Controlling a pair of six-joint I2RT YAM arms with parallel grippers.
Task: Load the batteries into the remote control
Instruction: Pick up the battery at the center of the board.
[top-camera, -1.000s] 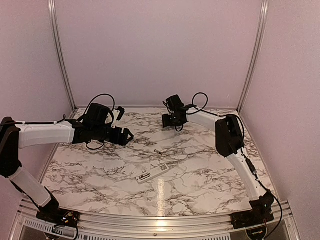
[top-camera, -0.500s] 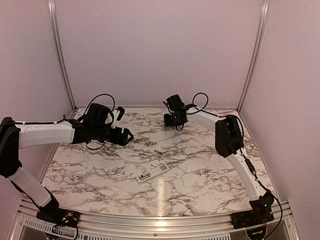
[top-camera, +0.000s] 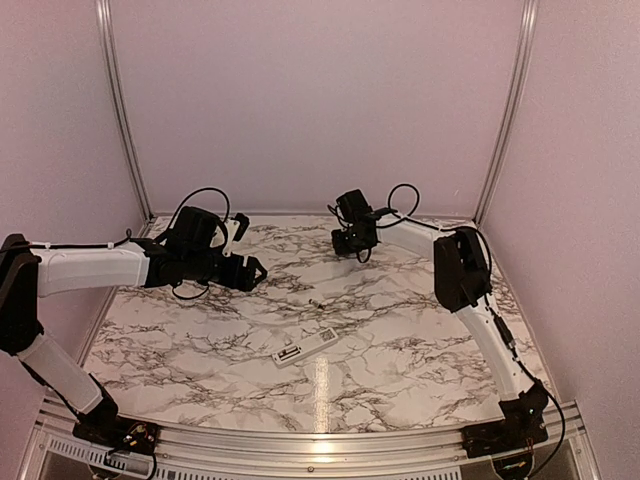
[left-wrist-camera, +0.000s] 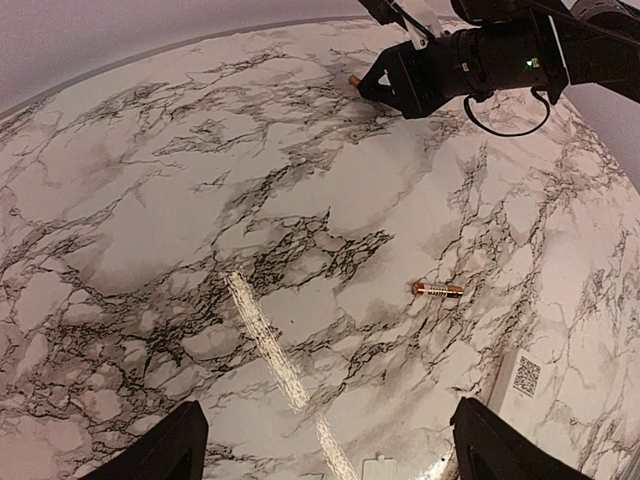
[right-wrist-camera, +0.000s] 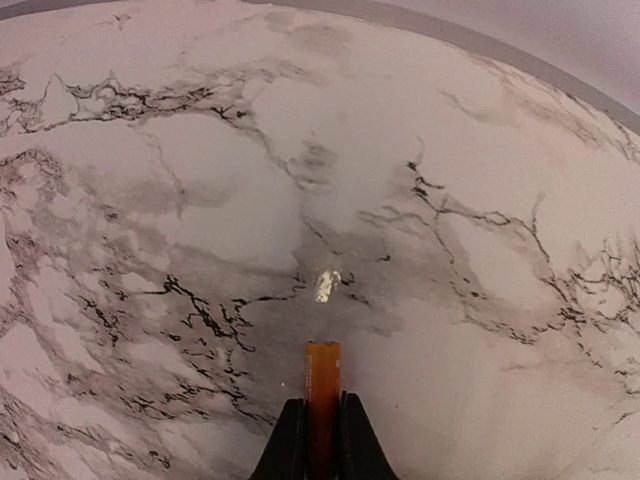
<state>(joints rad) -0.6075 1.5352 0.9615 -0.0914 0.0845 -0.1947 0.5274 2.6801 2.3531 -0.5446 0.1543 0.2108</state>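
Observation:
The white remote control (top-camera: 305, 347) lies near the table's front middle; its edge with a square code label shows in the left wrist view (left-wrist-camera: 522, 375). One battery (top-camera: 317, 301) (left-wrist-camera: 438, 289) lies loose on the marble behind it. My right gripper (top-camera: 350, 242) (right-wrist-camera: 322, 405) is at the back of the table, shut on the other battery (right-wrist-camera: 322, 375), an orange cylinder that sticks out past the fingertips; its tip (left-wrist-camera: 353, 80) also shows in the left wrist view. My left gripper (top-camera: 250, 272) (left-wrist-camera: 325, 430) hovers over the left middle, open wide and holding nothing.
A small white flat piece (left-wrist-camera: 378, 467) lies on the marble next to the remote. The marble table (top-camera: 200, 340) is bounded by an aluminium rail in front and pale walls behind and at both sides.
My right gripper has closed on the orange battery and shifted slightly to the right at the back. The left arm, the remote and the loose battery have not moved.

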